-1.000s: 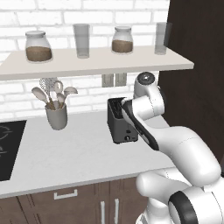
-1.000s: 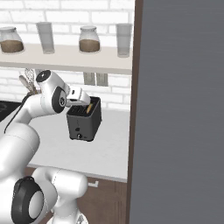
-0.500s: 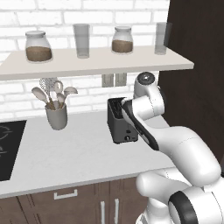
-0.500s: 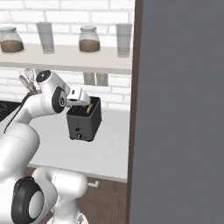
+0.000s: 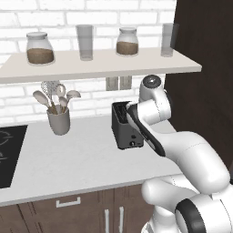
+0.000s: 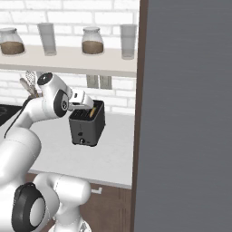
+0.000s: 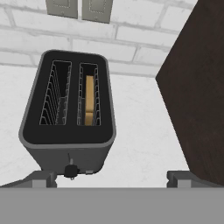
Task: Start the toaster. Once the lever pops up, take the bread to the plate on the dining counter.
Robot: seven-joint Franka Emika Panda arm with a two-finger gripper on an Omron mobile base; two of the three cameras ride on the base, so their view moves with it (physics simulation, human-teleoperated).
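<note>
Above the toaster (image 7: 68,107) on the bench (image 5: 68,159), we hold our fingers (image 7: 41,179) wide; the bread (image 7: 89,100) sits in its right slot.

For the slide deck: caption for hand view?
Hand camera above the toaster; bread sits in its right slot.

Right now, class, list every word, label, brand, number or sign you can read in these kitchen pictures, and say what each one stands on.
None can be read.
The toaster: plain dark shell, no brand; the knob has no readable marks.
The two jars on the shelf: no labels.
The two wall plates above the counter: blank.
The utensil cup: unmarked.
</note>
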